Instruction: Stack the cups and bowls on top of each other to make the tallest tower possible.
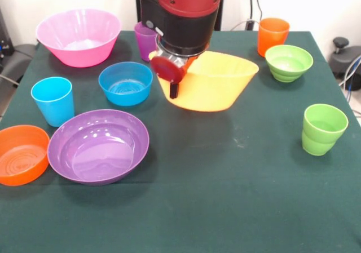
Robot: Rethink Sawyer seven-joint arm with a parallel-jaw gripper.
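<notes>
My gripper (174,91) comes down from the top centre and grips the left rim of the large yellow-orange bowl (211,81), which hangs tilted just above the table; one black finger (174,88) shows outside the rim and the other is hidden. The large pink bowl (79,36) stands far left, with the purple cup (145,40) partly behind the arm. The small blue bowl (125,83), sky blue cup (53,101), wide purple bowl (98,146) and small orange bowl (21,154) stand on the left. The orange cup (273,36), small green bowl (288,62) and lime green cup (323,129) stand on the right.
A dark green cloth covers the table (225,196). All cups and the other bowls stand upright and apart from each other. The orange bowl sits at the table's left edge, next to the purple bowl.
</notes>
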